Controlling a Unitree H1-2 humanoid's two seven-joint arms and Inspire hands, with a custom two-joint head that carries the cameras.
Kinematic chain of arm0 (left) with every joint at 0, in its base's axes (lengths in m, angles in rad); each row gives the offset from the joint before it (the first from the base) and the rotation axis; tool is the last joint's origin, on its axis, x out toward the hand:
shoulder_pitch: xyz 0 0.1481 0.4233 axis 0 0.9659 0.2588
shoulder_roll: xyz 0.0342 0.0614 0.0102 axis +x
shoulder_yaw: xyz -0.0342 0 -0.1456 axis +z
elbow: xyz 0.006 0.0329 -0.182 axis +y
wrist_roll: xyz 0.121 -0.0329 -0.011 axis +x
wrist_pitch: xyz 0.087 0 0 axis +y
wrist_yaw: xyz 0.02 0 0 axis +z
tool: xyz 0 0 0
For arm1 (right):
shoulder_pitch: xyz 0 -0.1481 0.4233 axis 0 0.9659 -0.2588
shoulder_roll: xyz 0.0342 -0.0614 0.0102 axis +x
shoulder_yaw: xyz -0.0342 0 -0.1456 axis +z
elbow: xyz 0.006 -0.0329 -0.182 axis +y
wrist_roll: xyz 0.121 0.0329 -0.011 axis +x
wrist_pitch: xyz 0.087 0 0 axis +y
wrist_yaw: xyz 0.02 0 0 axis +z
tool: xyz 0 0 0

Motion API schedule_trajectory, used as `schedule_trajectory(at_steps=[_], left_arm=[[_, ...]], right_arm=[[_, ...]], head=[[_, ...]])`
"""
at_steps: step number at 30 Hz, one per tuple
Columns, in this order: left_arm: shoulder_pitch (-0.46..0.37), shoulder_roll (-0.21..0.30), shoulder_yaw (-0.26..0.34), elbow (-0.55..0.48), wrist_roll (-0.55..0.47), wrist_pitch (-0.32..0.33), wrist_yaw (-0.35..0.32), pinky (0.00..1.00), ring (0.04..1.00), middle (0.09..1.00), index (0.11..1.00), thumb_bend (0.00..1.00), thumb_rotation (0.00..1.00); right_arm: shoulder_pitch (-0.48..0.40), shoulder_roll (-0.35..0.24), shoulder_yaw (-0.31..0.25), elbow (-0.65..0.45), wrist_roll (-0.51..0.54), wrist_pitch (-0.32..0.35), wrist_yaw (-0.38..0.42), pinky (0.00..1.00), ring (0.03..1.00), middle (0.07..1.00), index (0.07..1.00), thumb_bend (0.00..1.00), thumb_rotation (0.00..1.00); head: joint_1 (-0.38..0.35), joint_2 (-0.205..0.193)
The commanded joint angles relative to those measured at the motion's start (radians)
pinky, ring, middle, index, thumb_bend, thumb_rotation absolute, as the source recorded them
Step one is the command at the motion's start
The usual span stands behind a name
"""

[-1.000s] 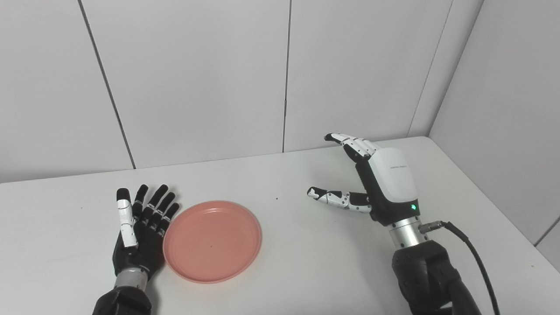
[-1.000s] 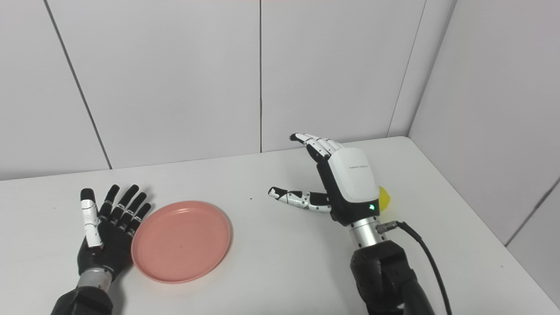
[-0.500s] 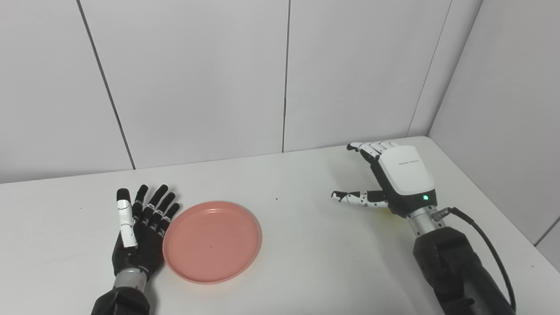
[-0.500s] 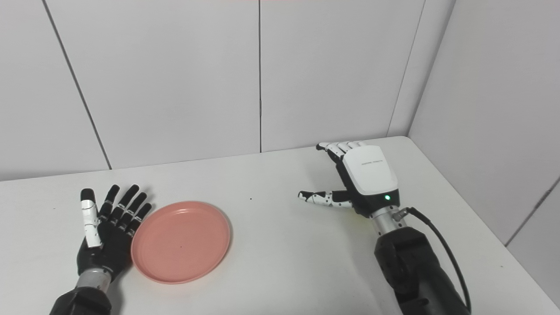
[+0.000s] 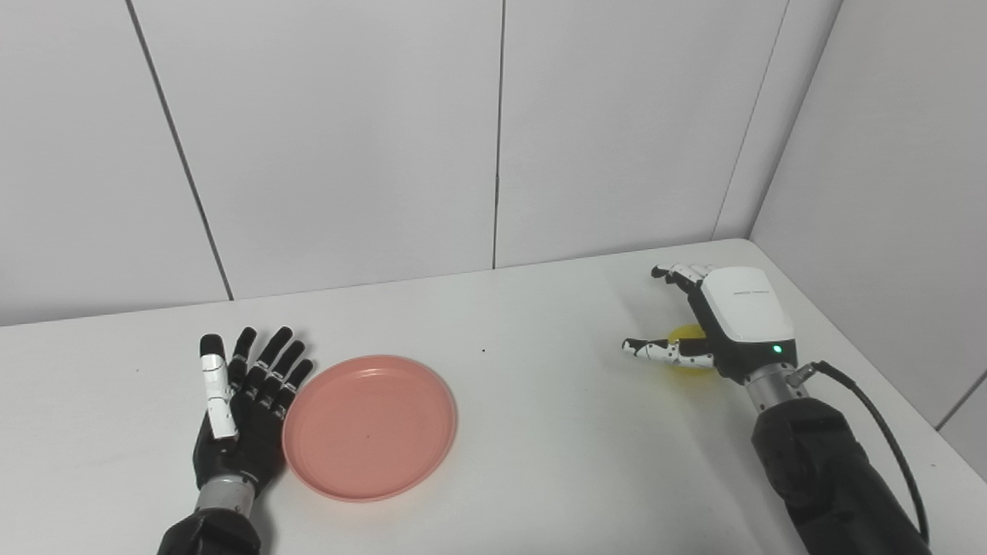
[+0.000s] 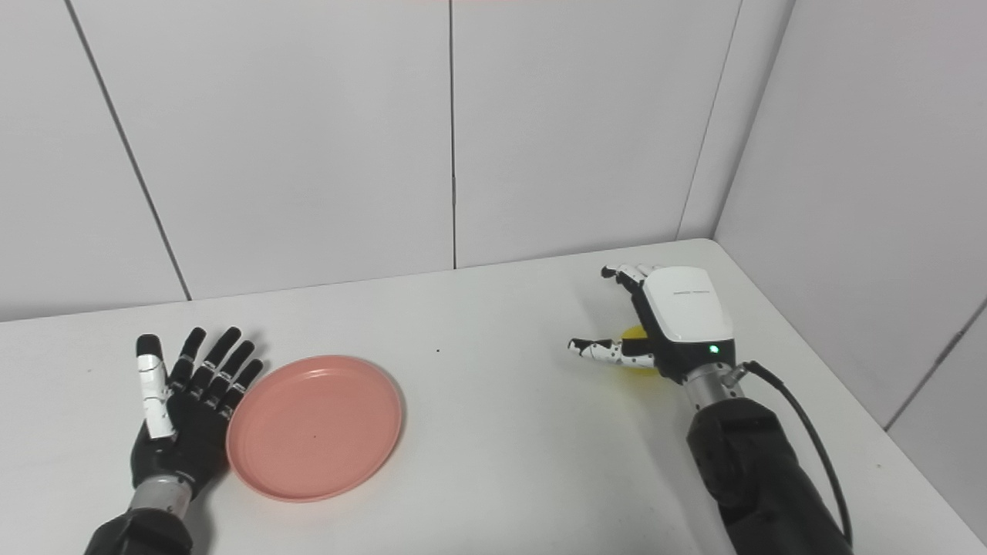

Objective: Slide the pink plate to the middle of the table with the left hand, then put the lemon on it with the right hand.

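- Change: right hand [image 5: 729, 324] has dropped from mid-desk height and swung out toward the desk's right edge over the last second; it now sits low around the lemon [image 5: 685, 339].
- Right hand state: fingers curl over the far side of the lemon, thumb runs along its near side. Fingers apart, not clamped; I read it as not yet gripping, contact not confirmed.
- Lemon: on the desk near the right edge, toward the far right corner, mostly hidden behind the palm.
- Left hand [image 5: 243, 405]: unchanged, flat on the desk near the left edge, fingers spread, holding nothing, its side just beside the rim of the pink plate [image 5: 370, 425].
- Pink plate: unchanged, left of desk centre, toward the near edge. Slide looks either short or not finished; my call is that it is not quite in the middle.
- Meaning: the work is on step two, pre-grasp on the lemon. Next needs a closing of the fingers, a lift, then a long carry left to the plate.
- View difference: the left eye view shows more of the lemon, between thumb and palm; the right eye view shows only a sliver of yellow by the thumb base, but shows the gap between plate and right hand more plainly.
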Motion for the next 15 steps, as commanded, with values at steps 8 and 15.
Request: schedule_trajectory(at_steps=[8,15], left_arm=[[0.026,-0.001,-0.008,0.026,0.012,0.03,-0.002,0.88,0.857,0.84,0.983,0.81,0.78],[0.033,-0.006,-0.01,0.002,0.017,0.045,0.008,0.86,0.849,0.835,0.968,0.81,0.77]], right_arm=[[-0.035,-0.056,-0.004,0.065,0.037,0.008,-0.1,0.64,0.676,0.71,0.731,0.76,0.77],[-0.032,-0.068,0.008,0.089,0.061,0.042,-0.058,0.67,0.7,0.733,0.748,0.74,0.75]], head=[[0.003,-0.007],[0.008,-0.005]])
